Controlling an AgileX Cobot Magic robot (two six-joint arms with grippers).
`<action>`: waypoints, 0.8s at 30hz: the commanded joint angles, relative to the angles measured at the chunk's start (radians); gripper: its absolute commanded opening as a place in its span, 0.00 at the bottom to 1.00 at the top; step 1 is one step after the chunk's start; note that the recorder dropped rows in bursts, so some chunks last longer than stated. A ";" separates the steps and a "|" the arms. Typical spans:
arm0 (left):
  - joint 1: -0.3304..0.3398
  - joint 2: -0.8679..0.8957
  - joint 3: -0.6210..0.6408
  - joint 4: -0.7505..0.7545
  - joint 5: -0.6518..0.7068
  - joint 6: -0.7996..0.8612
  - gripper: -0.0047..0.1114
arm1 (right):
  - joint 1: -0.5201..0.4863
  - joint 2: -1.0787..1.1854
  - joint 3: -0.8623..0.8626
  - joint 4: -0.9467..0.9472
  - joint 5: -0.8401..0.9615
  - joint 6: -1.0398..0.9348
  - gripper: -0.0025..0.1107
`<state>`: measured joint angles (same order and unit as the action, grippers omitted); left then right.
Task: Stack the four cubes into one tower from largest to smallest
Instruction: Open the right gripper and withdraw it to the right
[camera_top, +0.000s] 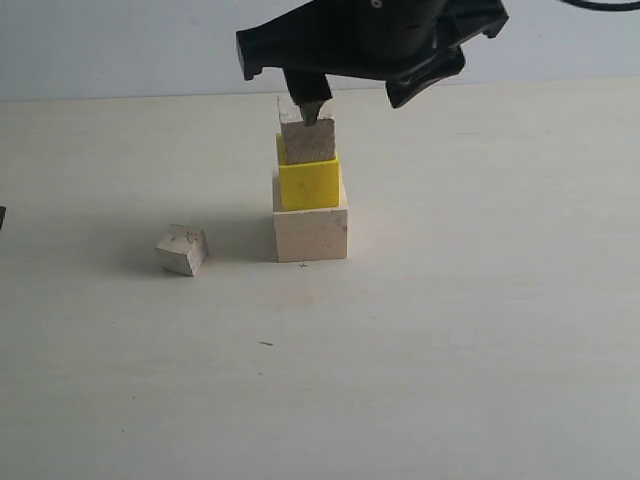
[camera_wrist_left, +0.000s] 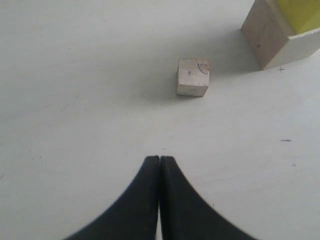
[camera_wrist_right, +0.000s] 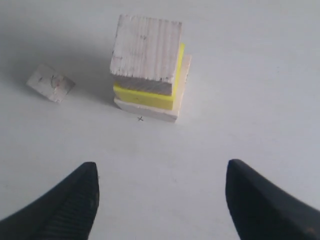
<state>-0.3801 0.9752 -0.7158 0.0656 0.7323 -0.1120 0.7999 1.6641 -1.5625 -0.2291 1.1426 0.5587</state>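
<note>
Three cubes stand stacked mid-table: the large pale wooden cube at the bottom, the yellow cube on it, and the brownish wooden cube on top. The smallest pale cube lies alone on the table to the tower's left. My right gripper hovers above and in front of the tower. In the right wrist view it is open and empty, with the brownish cube ahead of it. My left gripper is shut on nothing, with the smallest cube a short way ahead.
A pale table carries everything; its far edge meets a light wall. A small cross mark sits in front of the tower and a short dark mark nearer the front.
</note>
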 joint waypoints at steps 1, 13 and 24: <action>0.003 -0.003 0.041 -0.042 -0.041 0.000 0.06 | 0.003 -0.086 0.009 0.033 0.078 -0.096 0.62; 0.003 -0.003 0.103 -0.120 -0.067 0.011 0.07 | 0.003 -0.341 0.484 0.024 0.031 -0.087 0.53; 0.003 0.086 0.099 -0.260 -0.160 0.154 0.51 | 0.003 -0.649 0.860 -0.112 -0.017 0.115 0.49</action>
<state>-0.3801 1.0158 -0.6142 -0.1429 0.6221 0.0000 0.8021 1.0859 -0.7180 -0.2789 1.1323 0.6327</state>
